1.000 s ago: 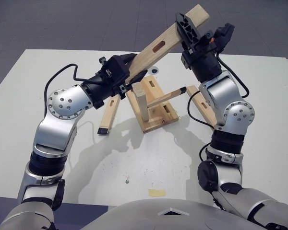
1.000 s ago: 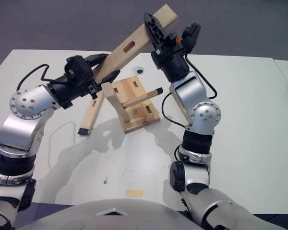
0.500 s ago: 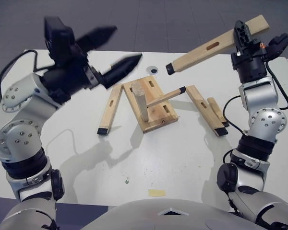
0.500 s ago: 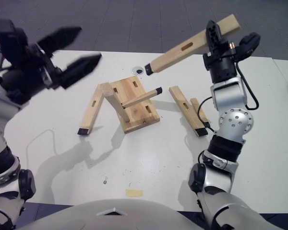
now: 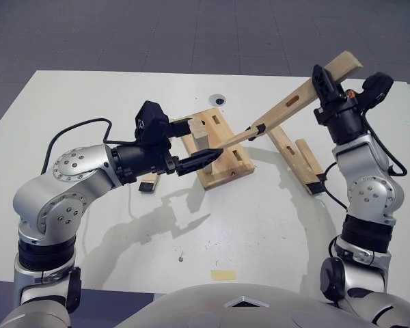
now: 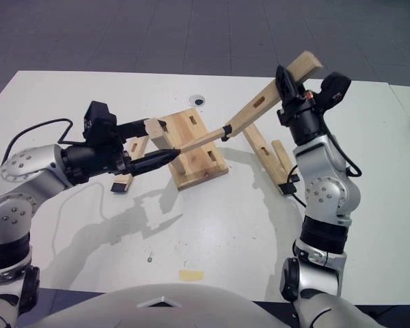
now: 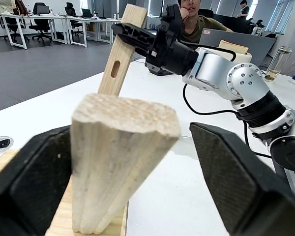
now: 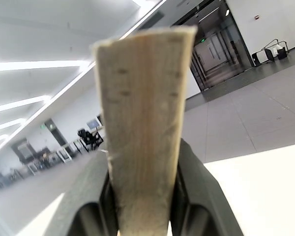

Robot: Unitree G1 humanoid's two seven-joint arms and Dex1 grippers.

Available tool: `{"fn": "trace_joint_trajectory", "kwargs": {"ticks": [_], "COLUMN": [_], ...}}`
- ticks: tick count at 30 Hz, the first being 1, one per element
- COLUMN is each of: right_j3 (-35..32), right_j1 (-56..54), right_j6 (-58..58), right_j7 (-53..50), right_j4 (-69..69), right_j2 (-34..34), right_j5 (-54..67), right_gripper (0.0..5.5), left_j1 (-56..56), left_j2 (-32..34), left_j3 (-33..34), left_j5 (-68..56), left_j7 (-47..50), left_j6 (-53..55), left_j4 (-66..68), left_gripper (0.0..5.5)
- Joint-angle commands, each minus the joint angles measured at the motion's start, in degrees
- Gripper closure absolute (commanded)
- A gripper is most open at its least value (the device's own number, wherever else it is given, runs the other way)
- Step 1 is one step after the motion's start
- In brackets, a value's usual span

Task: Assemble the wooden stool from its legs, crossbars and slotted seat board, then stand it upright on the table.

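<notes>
L wrist cam: I see L claw (image 7: 130, 162) spread astride standing pale-wood peg (image 7: 123, 123); head cam: R claw (image 5: 326, 93) clenches long slotted wooden leg (image 5: 294, 104).

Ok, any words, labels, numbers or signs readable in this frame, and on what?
None legible.
Green lit sign in the far hall: too small to read.
Red wall plate: too small to read.
Seat board and raised leg: no print.
</notes>
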Motion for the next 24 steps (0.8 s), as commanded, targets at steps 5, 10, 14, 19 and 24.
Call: {"fn": "trace_joint_trajectory", "kwargs": {"ticks": [5, 10, 14, 19, 24], "right_j3": [7.64, 11.36, 12.32, 14.11, 14.37], "right_j1": [3.81, 6.56, 8.71, 9.61, 7.36], "right_j6": [-7.45, -11.43, -11.74, -11.42, -11.96], "right_j7": [5.98, 8.78, 9.45, 9.61, 7.37], "right_j4": [-4.88, -6.06, -7.76, -9.68, -9.60], "right_j2": [-1.83, -2.89, -2.33, -1.57, 0.94], "right_j5": [-13.10, -20.21, -21.83, -23.15, -23.93], "right_gripper": [4.49, 4.49, 4.49, 4.49, 4.49], "left_j1": [-0.13, 0.41, 1.02, 2.23, 2.70], "left_j2": [-3.11, -2.91, -1.73, -1.72, -2.20], "left_j3": [-3.79, -6.48, -9.36, -10.92, -11.17], "left_j5": [2.87, 6.43, 11.48, 14.57, 15.30], "left_j7": [3.21, 3.60, 3.64, 3.57, 3.24], "left_j6": [-1.82, -3.34, -5.30, -6.90, -7.76], "left_j4": [-0.54, -1.08, -1.31, -0.93, -0.40], "left_gripper": [3.00, 3.14, 3.27, 3.37, 3.39]}}
